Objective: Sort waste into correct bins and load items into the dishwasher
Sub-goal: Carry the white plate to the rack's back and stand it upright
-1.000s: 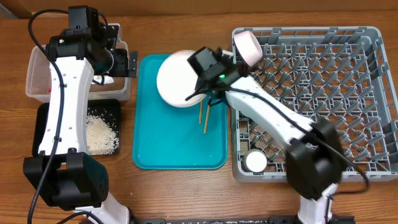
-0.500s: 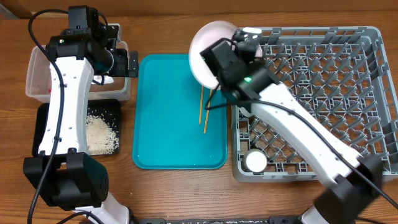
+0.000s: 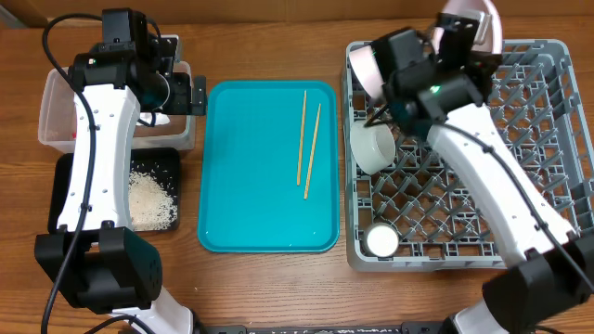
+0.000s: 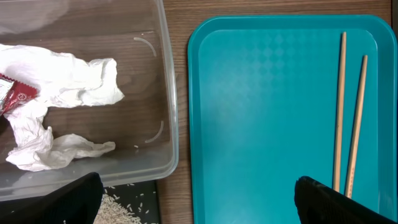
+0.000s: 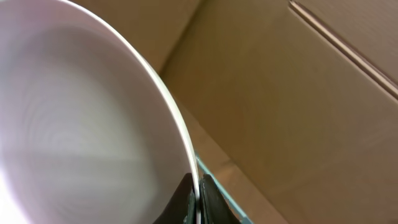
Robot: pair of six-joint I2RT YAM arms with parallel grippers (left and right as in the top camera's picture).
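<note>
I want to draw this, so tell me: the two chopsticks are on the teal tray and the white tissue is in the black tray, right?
Not quite. The crumpled white tissue lies in the clear tub, not the black tray, as the left wrist view shows. The two chopsticks do lie on the teal tray.

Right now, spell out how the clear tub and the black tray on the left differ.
The clear tub is see-through plastic; the black tray is opaque. The clear tub holds crumpled white tissue and a red wrapper; the black tray holds loose rice. In the overhead view the clear tub lies farther back on the table, the black tray in front of it. Both are rectangular and sit left of the teal tray.
</note>
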